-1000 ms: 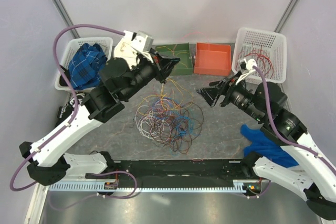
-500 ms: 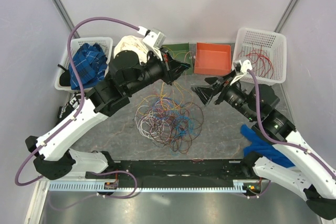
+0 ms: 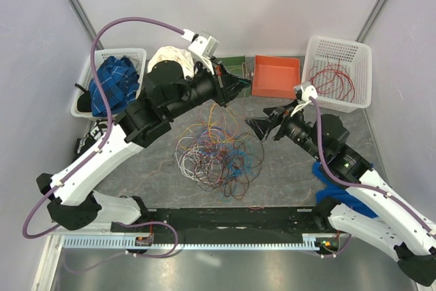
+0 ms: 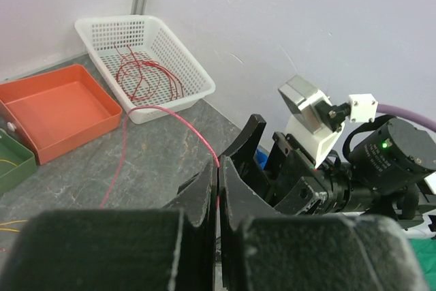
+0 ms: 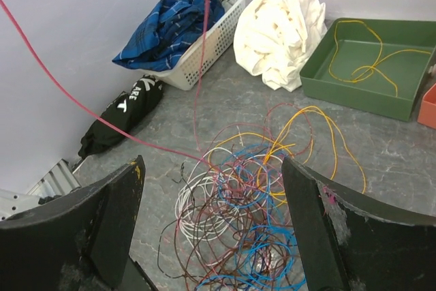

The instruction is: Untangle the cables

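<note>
Left gripper [image 4: 218, 168]: jaws clenched tip to tip on one red cable [image 4: 157, 109], pinched at the very ends of the fingers. From the pinch, cable arching up and ahead of the jaws, then falling away to their left toward the table. Right gripper [image 5: 212, 165]: jaws released, spread wide, nothing between them. In the top view, left gripper [image 3: 242, 88] and right gripper [image 3: 255, 126] tip toward tip, near each other, not touching. Cable pile [image 5: 238, 216]: loose tangle of white, blue, orange, yellow and dark red loops flat on the table, straight ahead of and below the open right jaws, inside their spread in the wrist view, untouched by either finger. Same pile [image 3: 218, 155] in the top view nearer the bases than both sets of jaws, between them. Two thin red strands [image 5: 68, 97] rising from the pile's far edge beyond the right jaws, one slanting up past the left finger, one going straight up out of view; whether both are the gripped cable, cannot tell. Ahead of the left jaws, well apart: white basket [image 4: 178, 66] with red cables [image 4: 146, 76] inside, orange tray [image 4: 54, 110] just beside it. Beyond the right jaws: green tray [image 5: 368, 90] holding a yellow cable [image 5: 368, 52], white cloth [image 5: 279, 25], basket of blue cloth [image 5: 170, 28].
</note>
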### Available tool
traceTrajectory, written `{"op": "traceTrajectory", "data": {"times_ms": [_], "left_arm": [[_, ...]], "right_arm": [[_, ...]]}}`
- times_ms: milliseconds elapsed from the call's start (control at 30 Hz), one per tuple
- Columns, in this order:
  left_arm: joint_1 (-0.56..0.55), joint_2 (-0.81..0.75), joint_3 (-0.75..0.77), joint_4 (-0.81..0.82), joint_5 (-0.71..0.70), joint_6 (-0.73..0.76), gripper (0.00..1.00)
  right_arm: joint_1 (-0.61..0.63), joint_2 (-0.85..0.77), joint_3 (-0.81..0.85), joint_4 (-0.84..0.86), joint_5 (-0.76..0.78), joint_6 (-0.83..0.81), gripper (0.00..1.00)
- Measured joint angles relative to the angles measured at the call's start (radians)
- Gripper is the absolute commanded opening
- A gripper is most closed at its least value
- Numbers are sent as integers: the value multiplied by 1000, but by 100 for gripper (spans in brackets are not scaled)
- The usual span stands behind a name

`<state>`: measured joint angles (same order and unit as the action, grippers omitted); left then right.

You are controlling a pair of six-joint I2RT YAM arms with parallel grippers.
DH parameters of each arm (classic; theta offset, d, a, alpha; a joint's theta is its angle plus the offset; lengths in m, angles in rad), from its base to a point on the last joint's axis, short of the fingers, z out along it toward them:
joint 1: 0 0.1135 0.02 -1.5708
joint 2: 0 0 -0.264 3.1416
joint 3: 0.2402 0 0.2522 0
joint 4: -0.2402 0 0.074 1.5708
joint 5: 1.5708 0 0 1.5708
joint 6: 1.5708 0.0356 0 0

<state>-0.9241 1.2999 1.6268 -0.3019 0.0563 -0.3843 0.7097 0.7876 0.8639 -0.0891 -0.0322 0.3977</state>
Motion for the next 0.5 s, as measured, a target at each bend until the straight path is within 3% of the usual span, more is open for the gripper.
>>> {"op": "traceTrajectory", "data": {"times_ms": [167, 300, 500], "left_arm": [[0, 18, 18, -1, 2, -2, 2], [0, 24, 24, -3, 10, -16, 2], [0, 35, 37, -3, 43, -40, 2]], "right_arm": [[0, 6, -24, 50, -35, 8, 89], [1, 30, -25, 104, -47, 10, 83], [2, 106, -25, 149, -18, 4, 88]]}}
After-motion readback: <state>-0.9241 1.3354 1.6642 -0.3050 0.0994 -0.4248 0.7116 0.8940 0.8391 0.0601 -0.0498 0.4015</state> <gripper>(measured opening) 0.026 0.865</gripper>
